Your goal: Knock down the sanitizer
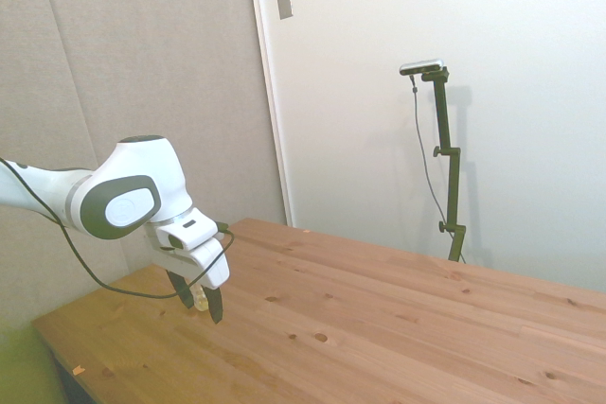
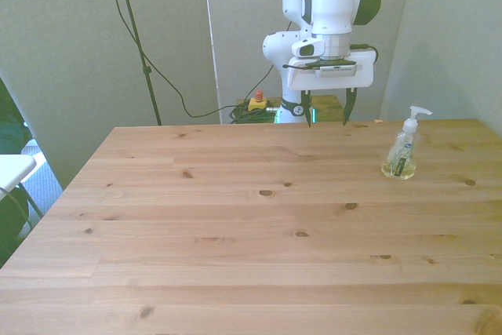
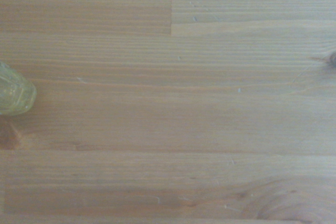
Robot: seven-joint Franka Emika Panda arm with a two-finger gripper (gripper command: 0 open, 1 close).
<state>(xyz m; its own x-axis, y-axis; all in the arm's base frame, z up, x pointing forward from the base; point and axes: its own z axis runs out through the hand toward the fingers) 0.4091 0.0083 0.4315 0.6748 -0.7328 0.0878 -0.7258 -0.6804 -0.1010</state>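
- The sanitizer (image 2: pixel 404 149) stands upright on the table (image 2: pixel 235 225), near the far edge on the front view's right.
- It is a clear bottle with yellowish liquid low in it and a white pump nozzle on top.
- The hand (image 2: pixel 327 109) hangs above the table's far edge, toward the front view's left of the sanitizer and apart from it.
- Its 2 dark fingers (image 2: pixel 351 106) point down and are spread wide, with nothing between them.
- In the side view the hand (image 1: pixel 202 302) is low over the table (image 1: pixel 379 328), with a bit of yellowish bottle showing between and behind the fingertips; contact cannot be told from this angle.
- The wrist view shows mostly bare wood grain, with the rounded, yellowish base of the sanitizer (image 3: pixel 13 92) at one edge of the picture, blurred.
- A white wall and a grey panel stand behind the table in the side view.
- A black cable (image 1: pixel 90 272) loops under the arm.
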